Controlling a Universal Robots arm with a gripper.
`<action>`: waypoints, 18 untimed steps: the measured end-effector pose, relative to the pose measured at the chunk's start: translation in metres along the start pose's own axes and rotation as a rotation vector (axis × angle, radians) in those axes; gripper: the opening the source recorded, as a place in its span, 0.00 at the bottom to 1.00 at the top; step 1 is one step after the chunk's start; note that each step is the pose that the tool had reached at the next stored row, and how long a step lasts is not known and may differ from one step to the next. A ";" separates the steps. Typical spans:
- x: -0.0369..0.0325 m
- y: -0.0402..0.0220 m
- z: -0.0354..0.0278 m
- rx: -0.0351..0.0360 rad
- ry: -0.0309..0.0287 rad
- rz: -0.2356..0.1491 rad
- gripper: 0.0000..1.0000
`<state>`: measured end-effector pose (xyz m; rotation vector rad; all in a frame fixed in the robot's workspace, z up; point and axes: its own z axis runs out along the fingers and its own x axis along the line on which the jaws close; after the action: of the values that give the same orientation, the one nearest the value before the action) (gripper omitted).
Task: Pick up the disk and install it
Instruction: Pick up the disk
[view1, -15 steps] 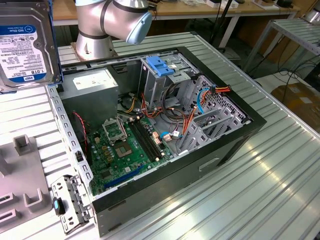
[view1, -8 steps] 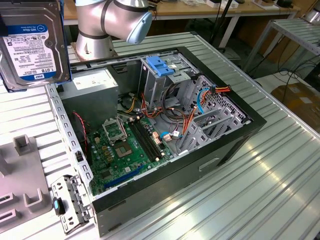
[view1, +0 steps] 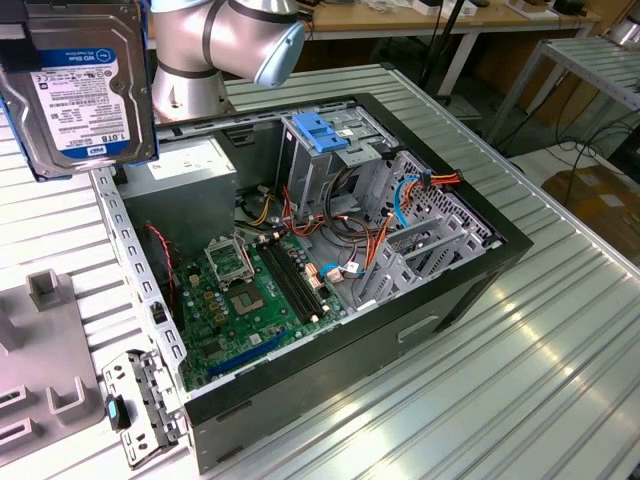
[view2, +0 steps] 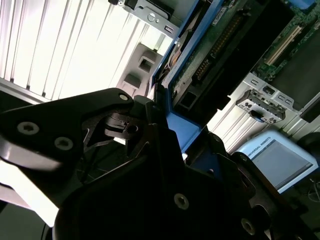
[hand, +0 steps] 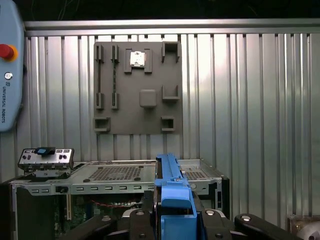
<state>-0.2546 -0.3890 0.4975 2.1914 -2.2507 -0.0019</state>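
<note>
Your tool (hand: 172, 219) is clenched on the disk (view1: 85, 85); its blue rail (hand: 172, 187) sits between the jaws. In the exterior view the disk hangs in the air at the left, label showing, higher than the open case (view1: 470, 265). It is well apart from the drive cage (view1: 320, 150). Orange cables (view1: 385, 235) hang just beside the cage, over the motherboard (view1: 245, 300). The power supply (view1: 190, 170) is under the disk. The case lies on the ribbed surface (view1: 480, 400).

A wooden bench (view1: 400, 22) stands behind the ribbed metal table (view1: 540, 340).
</note>
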 end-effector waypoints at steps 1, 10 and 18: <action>0.0000 -0.0028 0.0000 0.0000 0.0000 0.000 0.37; -0.0006 -0.0256 0.0003 0.0000 0.0010 0.000 0.37; -0.0011 -0.0447 0.0008 0.0001 0.0034 0.000 0.37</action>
<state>-0.2099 -0.3891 0.4967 2.1898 -2.2490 0.0019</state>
